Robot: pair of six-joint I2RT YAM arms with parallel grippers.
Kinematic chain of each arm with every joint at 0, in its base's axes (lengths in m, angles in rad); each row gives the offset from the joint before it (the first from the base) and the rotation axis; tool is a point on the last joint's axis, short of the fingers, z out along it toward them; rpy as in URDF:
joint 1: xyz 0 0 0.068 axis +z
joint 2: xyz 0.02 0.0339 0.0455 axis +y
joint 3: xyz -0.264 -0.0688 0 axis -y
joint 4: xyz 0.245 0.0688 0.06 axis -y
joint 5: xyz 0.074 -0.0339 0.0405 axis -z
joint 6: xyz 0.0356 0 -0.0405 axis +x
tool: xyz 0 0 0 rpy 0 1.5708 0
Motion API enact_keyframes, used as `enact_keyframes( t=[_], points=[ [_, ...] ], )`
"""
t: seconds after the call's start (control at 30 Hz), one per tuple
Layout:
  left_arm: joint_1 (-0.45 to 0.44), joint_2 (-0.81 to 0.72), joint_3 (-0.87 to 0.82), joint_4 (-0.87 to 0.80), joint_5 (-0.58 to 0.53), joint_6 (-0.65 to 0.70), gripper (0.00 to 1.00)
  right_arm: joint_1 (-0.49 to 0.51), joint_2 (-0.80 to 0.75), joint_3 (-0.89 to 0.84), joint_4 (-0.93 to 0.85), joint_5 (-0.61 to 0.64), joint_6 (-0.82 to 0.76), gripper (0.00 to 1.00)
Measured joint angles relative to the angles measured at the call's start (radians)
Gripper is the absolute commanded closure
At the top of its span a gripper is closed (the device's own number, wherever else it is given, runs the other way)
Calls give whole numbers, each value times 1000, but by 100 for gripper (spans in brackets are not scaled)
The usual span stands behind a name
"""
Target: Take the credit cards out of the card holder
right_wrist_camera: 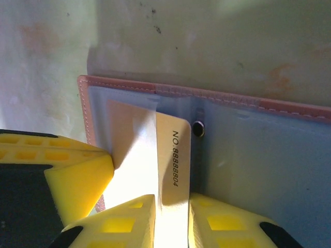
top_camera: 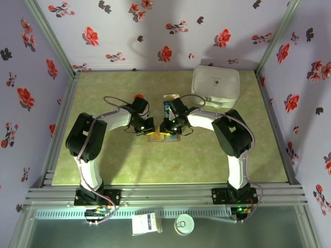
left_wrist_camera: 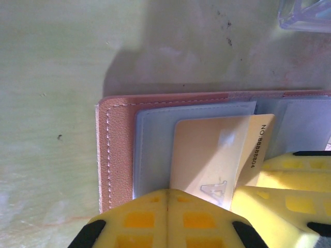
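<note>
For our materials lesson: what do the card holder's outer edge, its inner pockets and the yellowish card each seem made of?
The card holder: likely leather or an imitation at its edge, matte pink, with a stitched seam. Its inner pockets: probably soft clear plastic, slightly glossy, with the card showing through. The yellowish card: seemingly stiff plastic, smooth, with a printed number.

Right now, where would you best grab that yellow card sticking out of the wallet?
The yellowish card's bare numbered edge, clear of the sleeve. Come from the card holder's middle, pinching its flat faces; the rest sits tucked under the sleeve.
</note>
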Motion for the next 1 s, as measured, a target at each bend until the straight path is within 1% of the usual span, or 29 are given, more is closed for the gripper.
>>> enact_keyframes(
  t=[0.3, 0.53, 0.77, 1.0],
  points=[
    [0, 0, 0, 2, 0, 0, 100, -22, -26, -43, 74, -35, 47, 90],
    [5, 0, -4, 4, -1, 2, 100, -38, -78, -75, 85, -38, 46, 92],
    [19, -1, -8, 4, 3, 21, 100, -56, -129, -80, 17, 1, 2, 93],
    [30, -6, -13, 4, 4, 31, 100, -56, -138, -63, -89, 63, -59, 94]
  ],
)
